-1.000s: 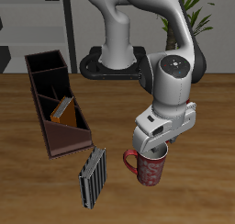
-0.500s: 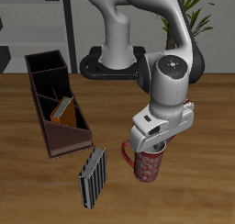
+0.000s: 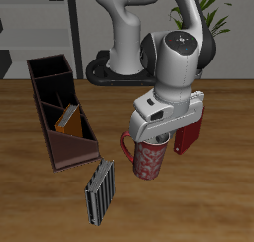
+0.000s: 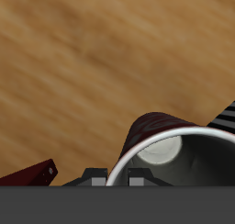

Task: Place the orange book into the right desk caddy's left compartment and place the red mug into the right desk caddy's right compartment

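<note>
Hand [image 3: 157,139] pinching the red mug [image 3: 149,160] at its rim, now lifted off the bench [image 3: 30,196] and shifted toward the right desk caddy [image 3: 60,110]. Orange book [image 3: 67,119] stands in a caddy section.

Wooden table [image 3: 40,201], the right desk caddy [image 3: 62,137], a grey-and-black striped book [image 3: 99,189] just beside its sloped end.
</note>
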Robot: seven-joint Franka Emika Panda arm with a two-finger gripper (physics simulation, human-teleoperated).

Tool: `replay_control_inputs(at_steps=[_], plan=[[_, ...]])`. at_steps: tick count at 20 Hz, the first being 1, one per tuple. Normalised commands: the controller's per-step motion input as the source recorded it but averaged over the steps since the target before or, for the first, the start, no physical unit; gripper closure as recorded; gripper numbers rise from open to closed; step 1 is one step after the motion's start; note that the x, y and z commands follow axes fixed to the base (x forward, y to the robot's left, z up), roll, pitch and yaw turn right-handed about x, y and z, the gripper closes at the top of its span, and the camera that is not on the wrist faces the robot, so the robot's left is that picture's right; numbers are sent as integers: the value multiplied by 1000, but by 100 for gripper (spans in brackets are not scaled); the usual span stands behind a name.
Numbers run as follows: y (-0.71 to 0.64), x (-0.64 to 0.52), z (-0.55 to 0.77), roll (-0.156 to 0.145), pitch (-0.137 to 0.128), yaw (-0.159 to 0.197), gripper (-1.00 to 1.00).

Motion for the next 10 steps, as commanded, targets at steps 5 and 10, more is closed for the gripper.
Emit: replay_control_inputs(at_steps=[5,10], plan=[[-245,-344,482,10,-57,-49,100],[-203,-387,370,-4,-48,-55,100]])
